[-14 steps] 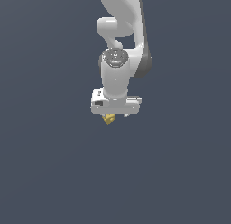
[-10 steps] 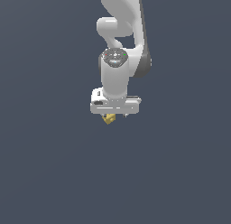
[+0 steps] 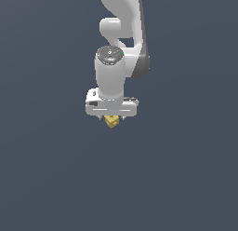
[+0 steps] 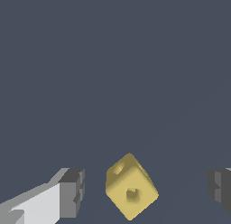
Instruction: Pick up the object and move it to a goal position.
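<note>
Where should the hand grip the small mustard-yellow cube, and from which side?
Grip the small mustard-yellow cube across two opposite flat faces, coming straight down from above. It sits rotated, one corner pointing between the open fingers, so the hand likely needs to turn at the wrist until its pads meet faces, not edges.

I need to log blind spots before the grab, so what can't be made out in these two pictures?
- Exterior view: the fingers are mostly hidden under the white robot hand, so only their tips show, either side of the cube.
- Exterior view: the small mustard-yellow cube is too small for detail.
- Wrist view: one grey finger pad is cut off by the edge.
- No goal marker appears in either view.
</note>
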Robot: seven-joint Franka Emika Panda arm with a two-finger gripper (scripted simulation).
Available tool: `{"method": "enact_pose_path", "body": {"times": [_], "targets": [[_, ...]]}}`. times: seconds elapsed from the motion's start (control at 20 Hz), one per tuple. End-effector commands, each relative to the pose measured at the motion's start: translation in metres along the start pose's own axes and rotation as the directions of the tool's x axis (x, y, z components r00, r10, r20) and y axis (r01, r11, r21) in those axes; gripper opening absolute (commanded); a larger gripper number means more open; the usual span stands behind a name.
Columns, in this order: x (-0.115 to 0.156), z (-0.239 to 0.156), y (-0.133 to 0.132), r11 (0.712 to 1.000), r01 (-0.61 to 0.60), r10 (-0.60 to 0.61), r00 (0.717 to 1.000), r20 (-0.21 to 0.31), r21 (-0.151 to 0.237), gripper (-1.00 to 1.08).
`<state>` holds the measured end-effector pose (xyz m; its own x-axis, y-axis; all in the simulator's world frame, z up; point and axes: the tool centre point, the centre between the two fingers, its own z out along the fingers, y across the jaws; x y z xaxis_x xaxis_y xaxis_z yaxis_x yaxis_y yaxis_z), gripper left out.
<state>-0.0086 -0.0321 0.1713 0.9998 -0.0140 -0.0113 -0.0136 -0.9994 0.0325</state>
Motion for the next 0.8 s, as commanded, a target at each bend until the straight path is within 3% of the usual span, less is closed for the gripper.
{"method": "enact_pose_path", "body": {"times": [0.0, 0.75], "targets": [[0.000, 0.000, -0.001, 1.000, 0.000, 0.000, 1.000, 0.000, 0.000, 1.00], [-0.015, 0.019, 0.002, 0.991, 0.136, -0.136, 0.991, -0.002, 0.005, 1.00]]}}
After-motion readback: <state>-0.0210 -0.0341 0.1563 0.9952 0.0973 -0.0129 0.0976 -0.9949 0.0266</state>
